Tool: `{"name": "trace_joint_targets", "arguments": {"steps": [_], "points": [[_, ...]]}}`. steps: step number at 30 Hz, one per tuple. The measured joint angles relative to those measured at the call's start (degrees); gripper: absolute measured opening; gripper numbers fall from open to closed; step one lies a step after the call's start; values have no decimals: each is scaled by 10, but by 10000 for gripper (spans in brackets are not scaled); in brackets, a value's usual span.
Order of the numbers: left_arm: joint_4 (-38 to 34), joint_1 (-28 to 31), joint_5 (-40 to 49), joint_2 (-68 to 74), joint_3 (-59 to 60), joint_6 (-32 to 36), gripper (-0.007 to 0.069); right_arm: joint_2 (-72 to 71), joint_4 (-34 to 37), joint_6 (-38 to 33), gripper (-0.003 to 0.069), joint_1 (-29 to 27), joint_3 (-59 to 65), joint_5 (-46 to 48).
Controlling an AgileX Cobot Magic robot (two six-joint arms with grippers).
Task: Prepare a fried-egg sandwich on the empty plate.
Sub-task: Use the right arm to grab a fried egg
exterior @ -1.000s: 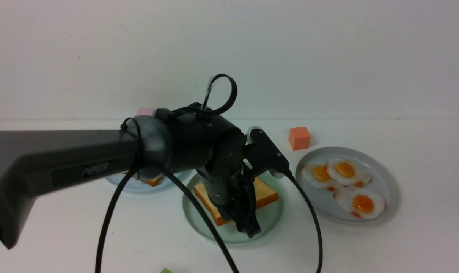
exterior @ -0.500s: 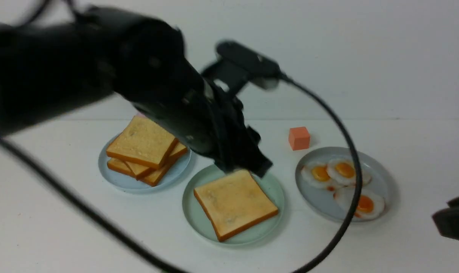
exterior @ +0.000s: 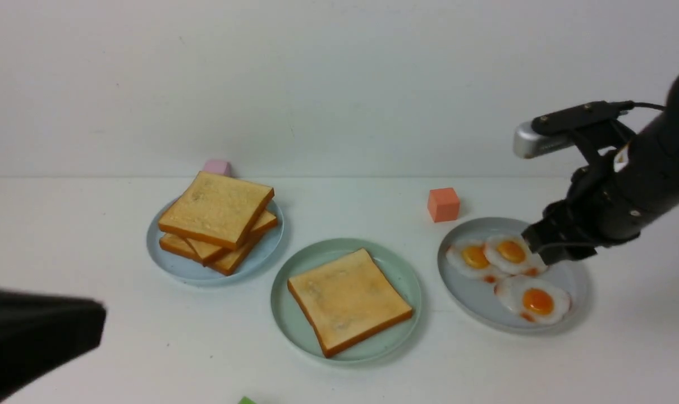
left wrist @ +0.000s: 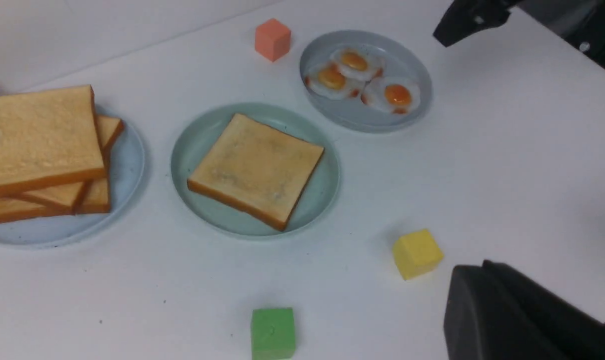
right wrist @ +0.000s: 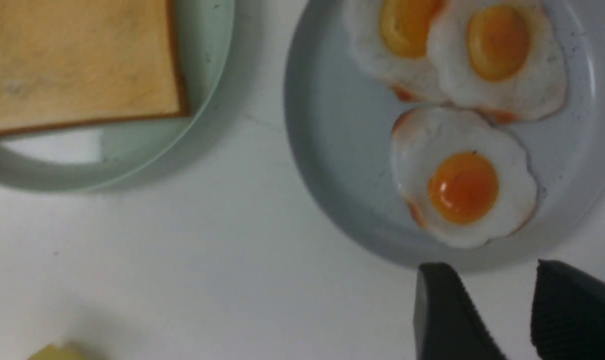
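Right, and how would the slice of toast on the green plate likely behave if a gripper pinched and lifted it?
The slice of toast would probably stay stiff, since it lies flat with crisp, straight edges. It seems unlikely to roll, being square and broad. It might slide a little when nudged, as the green plate looks smooth and glossy.

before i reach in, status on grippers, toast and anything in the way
Left gripper shut, empty; right gripper open, empty, near the fried eggs. One toast slice on the mint-green plate, no egg on it. Nothing stacked over it.
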Motion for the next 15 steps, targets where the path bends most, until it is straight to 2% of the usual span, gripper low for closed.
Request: {"name": "trace_joint_targets", "arguments": {"steps": [4, 5, 11, 15], "points": [[0, 0, -66, -99, 71, -7, -13, 88, -3, -29, 403, -3, -59, -11], [0, 0, -68, -99, 73, -7, -13, 92, -3, -29, 409, -3, -59, -11], [1, 0, -92, -159, 85, -22, -13, 206, -32, -85, 599, -7, -146, -11], [1, 0, -90, -157, 85, -22, -13, 250, -40, -113, 648, -21, -188, 14]]}}
